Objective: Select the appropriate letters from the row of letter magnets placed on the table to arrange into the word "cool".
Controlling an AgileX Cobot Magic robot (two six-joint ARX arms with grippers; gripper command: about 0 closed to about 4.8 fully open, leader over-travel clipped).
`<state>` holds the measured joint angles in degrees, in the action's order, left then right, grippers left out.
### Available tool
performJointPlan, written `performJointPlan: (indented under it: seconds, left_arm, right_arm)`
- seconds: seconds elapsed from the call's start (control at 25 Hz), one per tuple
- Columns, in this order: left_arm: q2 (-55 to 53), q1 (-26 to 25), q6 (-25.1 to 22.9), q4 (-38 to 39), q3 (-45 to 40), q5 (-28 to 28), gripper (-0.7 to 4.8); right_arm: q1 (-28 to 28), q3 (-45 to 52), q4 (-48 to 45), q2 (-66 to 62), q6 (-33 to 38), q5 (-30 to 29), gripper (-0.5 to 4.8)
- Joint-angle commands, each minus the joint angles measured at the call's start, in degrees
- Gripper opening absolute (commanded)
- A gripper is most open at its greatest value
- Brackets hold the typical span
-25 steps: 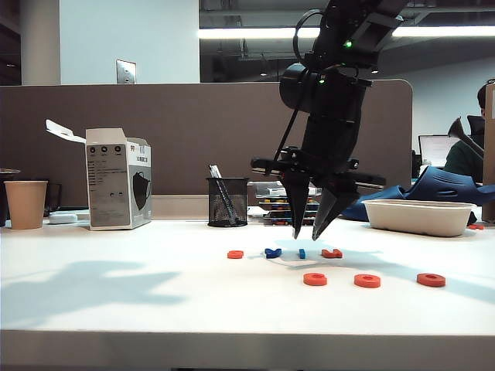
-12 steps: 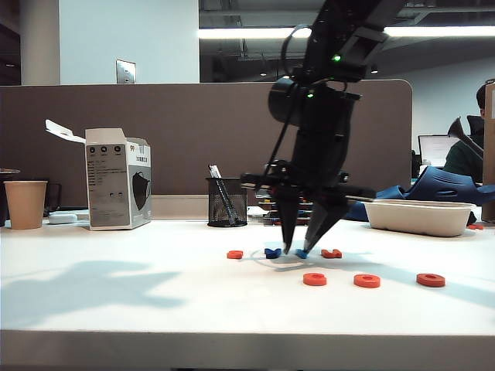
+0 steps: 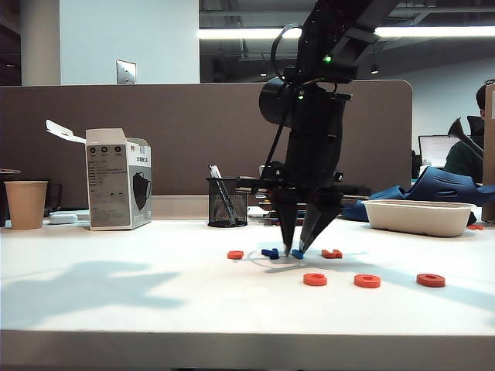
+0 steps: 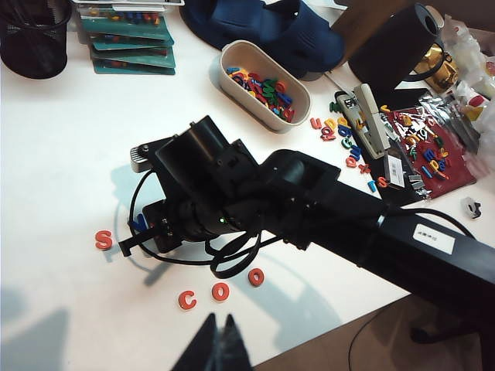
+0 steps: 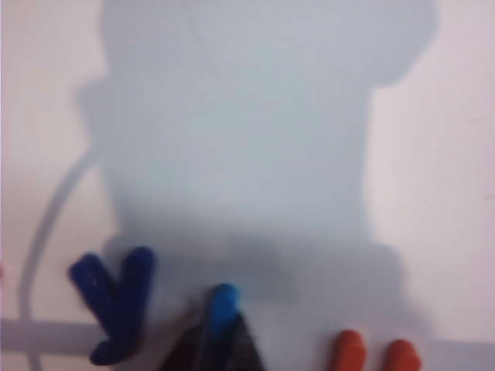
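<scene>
In a front row on the white table (image 3: pixel 155 294) lie three orange ring-like letters: a C (image 3: pixel 315 279) (image 4: pixel 187 299) and two O's (image 3: pixel 367 280) (image 3: pixel 431 280). Behind them lie an orange S (image 3: pixel 235 254), a dark-blue angular letter (image 3: pixel 270 253) (image 5: pixel 116 301), the light-blue bar (image 3: pixel 297 253) (image 5: pixel 223 305) and an orange U (image 3: pixel 332 253) (image 5: pixel 377 355). My right gripper (image 3: pixel 294 250) (image 5: pixel 220 348) points straight down, its fingers closing on either side of the light-blue bar, which rests on the table. My left gripper (image 4: pixel 219 336) hangs shut and empty high above the table's near side.
A paper cup (image 3: pixel 25 203), a white carton (image 3: pixel 116 189) and a mesh pen holder (image 3: pixel 227 201) stand along the back. At the back right is a white tray (image 3: pixel 418 216) (image 4: pixel 232 58) of loose letters. Beyond it lie scattered letters and a stapler (image 4: pixel 371 116).
My right gripper has come down and shifted left from above the back row to the light-blue bar, and its fingers have narrowed onto it. The orange letters have stayed in place.
</scene>
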<state>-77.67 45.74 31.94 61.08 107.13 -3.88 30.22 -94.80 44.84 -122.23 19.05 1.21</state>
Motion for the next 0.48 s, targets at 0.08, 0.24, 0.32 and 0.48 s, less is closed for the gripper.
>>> performJointPlan:
  seconds: [0.08,0.24,0.32,0.48]
  left_arm:
    - [0.15,0.00,-0.24,-0.57,0.24,0.04,-0.03]
    - [0.15,0.00,-0.24,-0.57,0.22,0.04,-0.03]
    - [0.15,0.00,-0.24,-0.66,0.22,0.04,-0.03]
    - [0.15,0.00,-0.24,-0.57,0.22,0.04,-0.03]
  right_arm:
    - [-0.07,0.59,2.03,-1.79,0.00,2.67,-0.09]
    - [-0.07,0.55,2.40,-1.86,-1.42,3.80,-0.09]
    - [-0.26,-0.52,3.65,-1.38,-2.69,3.82,-0.09]
    - [-0.66,-4.26,6.36,-0.04,-3.04,4.28,-0.09]
